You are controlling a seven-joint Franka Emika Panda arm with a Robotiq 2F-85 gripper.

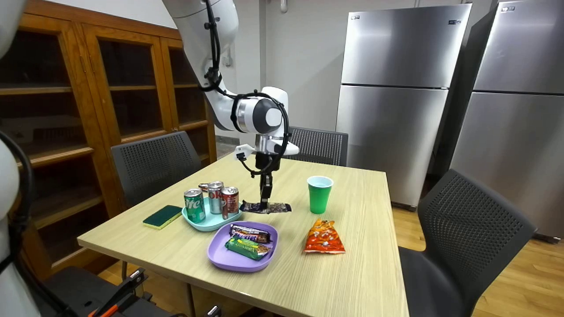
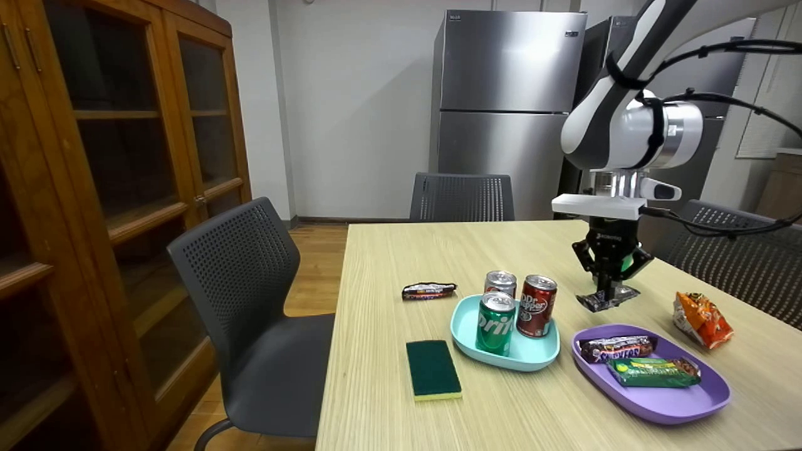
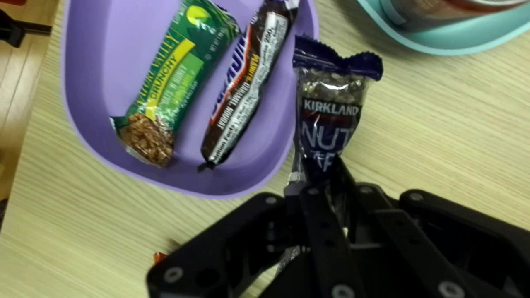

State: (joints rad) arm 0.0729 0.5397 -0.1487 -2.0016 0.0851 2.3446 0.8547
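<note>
Now your gripper (image 3: 323, 165) pinches nut bar (image 3: 331, 109) near its middle, right of center in wrist frame, likely for balance, ends jutting out. Rimmed purple plate (image 3: 112, 62), upper left, holds granola bar (image 3: 176, 80) and Snickers (image 3: 247, 89), probably checking slides.

Both exterior views, set back, look slightly down across the table (image 1: 361, 273) toward a steel refrigerator (image 1: 396, 110); the close wrist view looks down past the hand (image 3: 322, 165). All share the purple tray (image 3: 265, 128).
</note>
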